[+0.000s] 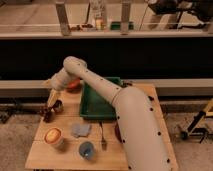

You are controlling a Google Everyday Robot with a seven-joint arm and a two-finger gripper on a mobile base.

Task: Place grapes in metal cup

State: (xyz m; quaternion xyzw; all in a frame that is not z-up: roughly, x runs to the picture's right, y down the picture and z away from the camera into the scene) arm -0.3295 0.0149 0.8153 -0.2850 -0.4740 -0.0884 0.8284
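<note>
gripper [51, 103] raised above the far left edge of the wooden table [60, 150], fingers spread wide, holding nothing. metal cup [58, 105] just right of it, not touching. grapes [46, 114] just below it, near the table edge. green tray [95, 102] further right. white cup with orange inside [53, 136] well below

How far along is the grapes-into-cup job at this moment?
Done: nothing visible yet; the grapes lie at the table's left edge, outside the metal cup. In hand: the arm reaches across to the left, with the claw well above the cup and grapes, open and holding nothing that shows. Left: grasp the grapes, lift them and drop them into the cup.
</note>
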